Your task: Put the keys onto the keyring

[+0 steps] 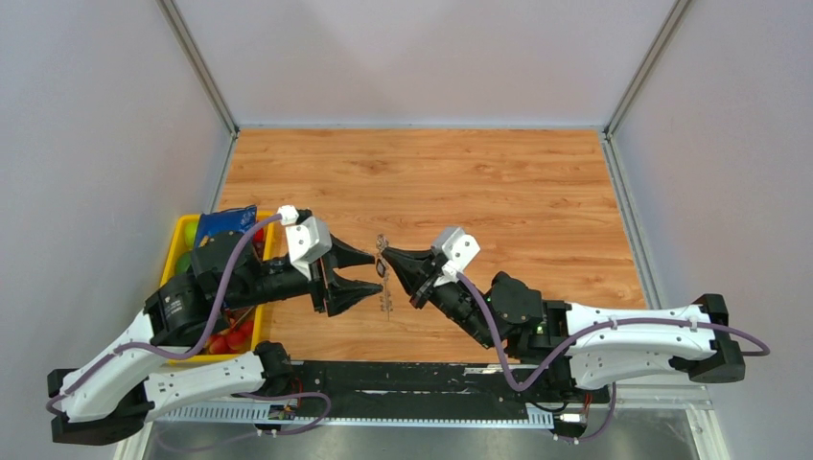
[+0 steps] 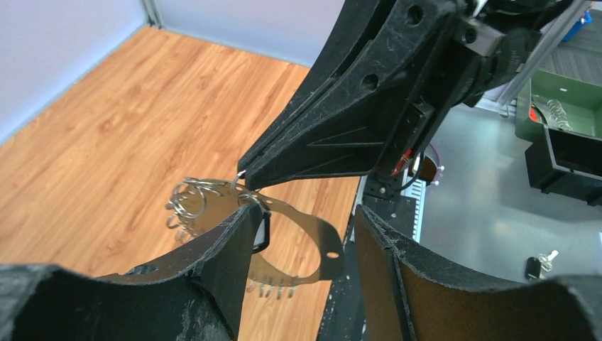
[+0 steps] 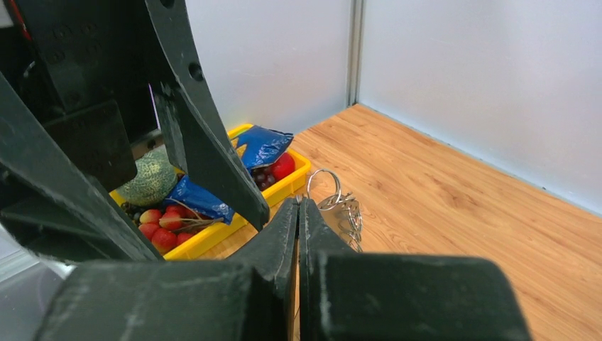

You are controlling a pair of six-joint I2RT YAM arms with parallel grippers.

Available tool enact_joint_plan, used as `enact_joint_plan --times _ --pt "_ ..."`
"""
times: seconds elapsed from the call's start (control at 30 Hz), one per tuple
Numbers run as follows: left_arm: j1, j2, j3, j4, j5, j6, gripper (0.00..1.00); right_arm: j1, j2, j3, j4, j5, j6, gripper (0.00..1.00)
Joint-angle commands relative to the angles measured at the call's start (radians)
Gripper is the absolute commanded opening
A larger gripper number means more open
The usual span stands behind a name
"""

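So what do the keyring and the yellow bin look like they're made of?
The keyring: thin grey metal, going by its dull sheen and bright wire loops. The yellow bin: probably moulded plastic, smooth, evenly coloured, slightly glossy.

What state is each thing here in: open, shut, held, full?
left gripper: open, gripping nothing.
right gripper: shut on the keyring.
keyring: dangling from the right gripper's tip.
yellow bin: filled with fruit and blue bags.
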Motion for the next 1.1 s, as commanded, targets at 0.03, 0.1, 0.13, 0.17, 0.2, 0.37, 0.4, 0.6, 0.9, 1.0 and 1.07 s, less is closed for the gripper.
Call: enact_joint_plan --times 0.03,0.1,0.13,0.17,0.2,0.37,0.4,0.6,0.9,1.0,1.07 --pt "-0.003 0.013 -0.003 0.004 -0.057 -0.052 0.62 -0.002 0.039 0.087 0.068 0.086 -0.010 0.00" --pt "-0.003 0.013 -0.003 -0.004 -0.073 -0.051 0.62 -0.003 0.053 0.100 0.067 0.098 -0.011 0.00" --pt "-0.002 0.013 -0.004 -0.007 -0.081 -0.051 0.62 -0.003 0.059 0.107 0.065 0.101 -0.011 0.00" --pt "-0.002 0.012 -0.006 -0.008 -0.093 -0.048 0.62 -0.002 0.066 0.112 0.065 0.102 -0.011 0.00" --pt "-0.003 0.014 -0.007 -0.013 -0.099 -0.046 0.62 -0.002 0.071 0.118 0.062 0.105 -0.011 0.00" --pt "-0.003 0.023 -0.012 -0.040 -0.146 -0.036 0.62 -0.002 0.080 0.137 0.058 0.102 -0.011 0.00" --pt "-0.003 0.024 -0.014 -0.042 -0.150 -0.033 0.62 -0.002 0.079 0.139 0.058 0.103 -0.011 0.00" --pt "-0.003 0.034 -0.028 -0.056 -0.156 -0.023 0.59 -0.002 0.082 0.145 0.057 0.109 -0.024 0.00" --pt "-0.002 0.042 -0.021 -0.102 -0.172 -0.014 0.35 -0.002 0.062 0.135 0.056 0.124 -0.032 0.00" --pt "-0.002 0.036 -0.013 -0.120 -0.180 -0.011 0.31 -0.003 0.051 0.130 0.053 0.132 -0.035 0.00" --pt "-0.003 0.030 -0.010 -0.133 -0.187 -0.010 0.29 -0.003 0.044 0.125 0.050 0.140 -0.038 0.00"
